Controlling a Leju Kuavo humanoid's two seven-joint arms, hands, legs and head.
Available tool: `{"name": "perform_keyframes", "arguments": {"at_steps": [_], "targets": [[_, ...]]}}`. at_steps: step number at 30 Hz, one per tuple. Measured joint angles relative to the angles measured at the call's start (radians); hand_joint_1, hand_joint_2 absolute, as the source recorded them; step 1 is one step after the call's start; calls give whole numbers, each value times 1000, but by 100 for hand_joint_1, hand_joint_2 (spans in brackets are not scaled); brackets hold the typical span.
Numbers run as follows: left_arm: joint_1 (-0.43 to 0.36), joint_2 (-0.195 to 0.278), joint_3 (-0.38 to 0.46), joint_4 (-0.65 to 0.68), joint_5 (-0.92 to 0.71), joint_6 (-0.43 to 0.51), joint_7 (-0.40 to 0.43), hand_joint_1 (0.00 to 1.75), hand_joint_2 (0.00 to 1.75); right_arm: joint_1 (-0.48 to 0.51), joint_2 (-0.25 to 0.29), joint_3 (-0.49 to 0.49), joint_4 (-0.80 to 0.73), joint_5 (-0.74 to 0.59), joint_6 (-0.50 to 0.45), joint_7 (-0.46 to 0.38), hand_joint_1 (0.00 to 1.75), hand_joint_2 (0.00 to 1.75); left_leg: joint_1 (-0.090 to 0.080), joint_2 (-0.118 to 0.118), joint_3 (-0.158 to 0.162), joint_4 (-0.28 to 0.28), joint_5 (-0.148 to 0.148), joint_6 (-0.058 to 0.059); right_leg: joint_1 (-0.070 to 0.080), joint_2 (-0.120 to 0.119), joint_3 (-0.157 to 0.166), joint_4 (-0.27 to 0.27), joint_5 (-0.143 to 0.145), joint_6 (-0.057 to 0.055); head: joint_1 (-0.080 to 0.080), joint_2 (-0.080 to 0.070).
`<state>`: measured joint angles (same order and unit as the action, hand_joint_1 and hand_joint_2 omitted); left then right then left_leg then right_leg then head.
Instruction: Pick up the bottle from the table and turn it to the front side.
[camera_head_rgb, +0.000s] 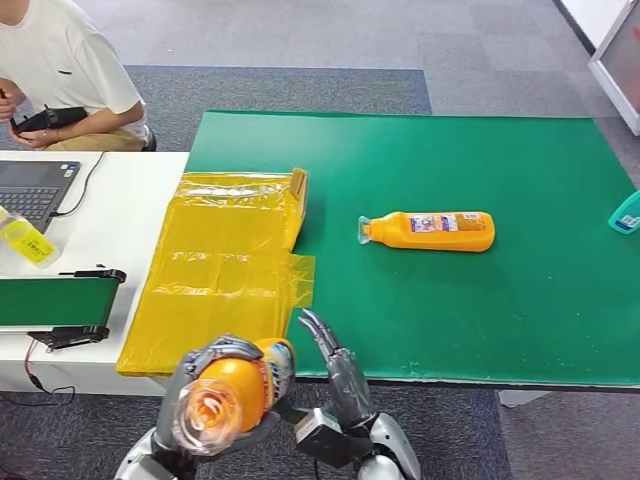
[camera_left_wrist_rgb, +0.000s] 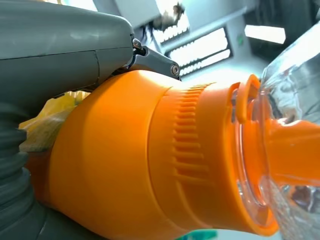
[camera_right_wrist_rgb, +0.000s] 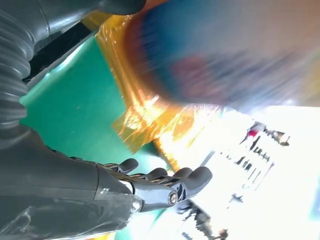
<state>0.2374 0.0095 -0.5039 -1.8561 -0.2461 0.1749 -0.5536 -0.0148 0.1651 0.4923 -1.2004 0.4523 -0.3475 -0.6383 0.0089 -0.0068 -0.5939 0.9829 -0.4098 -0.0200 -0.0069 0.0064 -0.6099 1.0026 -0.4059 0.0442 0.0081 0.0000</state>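
Gripping an orange bottle (camera_head_rgb: 234, 395) off the worktop, the left hand (camera_head_rgb: 198, 392) is holding it low at the near edge of the scene, fingers wrapped round the body and the clear cap pointing back toward the head camera. The pick-up is therefore looking done, while the turn to the front side is looking only partly made: a strip of printed label is showing on the bottle's right flank, so I am judging that some rotation is still needed, though I cannot tell which face counts as the front. The right hand (camera_head_rgb: 343, 385) is hovering just right of the bottle with its fingers spread and holding nothing, perhaps ready to help with the turn. In the left wrist view the bottle is showing as smooth, glossy orange plastic with a ribbed collar and a transparent, shiny cap over an orange spout. A second bottle (camera_head_rgb: 429, 230) of the same shape is lying on its side further off on the matte green worktop (camera_head_rgb: 528, 320), cap to the left, label up. Crinkled, translucent yellow plastic bags (camera_head_rgb: 219, 270) are lying flat to the left. A seated person (camera_head_rgb: 64, 75) is working at the far left beside a laptop (camera_head_rgb: 34, 188).
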Motion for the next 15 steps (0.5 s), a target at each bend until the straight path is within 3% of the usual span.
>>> {"name": "perform_keyframes", "arguments": {"at_steps": [4, 7, 10, 15], "targets": [[71, 10, 103, -114, -22, 62, -46, 175, 175, 39, 0, -46, -54, -10, 18, 16, 0, 175, 0, 0, 0, 0, -1, -1, 1, 0, 0, 0, -1, -1, 0, 0], [115, 3, 194, -177, -148, 153, -59, 175, 175, 62, 0, -72, -86, -7, 21, 23, 0, 175, 0, 0, 0, 0, -1, -1, 1, 0, 0, 0, -1, -2, 0, 0], [134, -4, 270, -207, -296, 239, -5, 175, 175, 76, 0, -91, -116, -2, 25, 26, 0, 175, 0, 0, 0, 0, -1, -1, 1, 0, 0, 0, -1, -2, 0, 0], [127, -6, 365, -209, -436, 295, 88, 175, 175, 85, 0, -110, -153, 7, 41, 32, 0, 175, 0, 0, 1, 0, 0, -1, 1, 0, 0, 0, -1, -2, 0, 0]]}}
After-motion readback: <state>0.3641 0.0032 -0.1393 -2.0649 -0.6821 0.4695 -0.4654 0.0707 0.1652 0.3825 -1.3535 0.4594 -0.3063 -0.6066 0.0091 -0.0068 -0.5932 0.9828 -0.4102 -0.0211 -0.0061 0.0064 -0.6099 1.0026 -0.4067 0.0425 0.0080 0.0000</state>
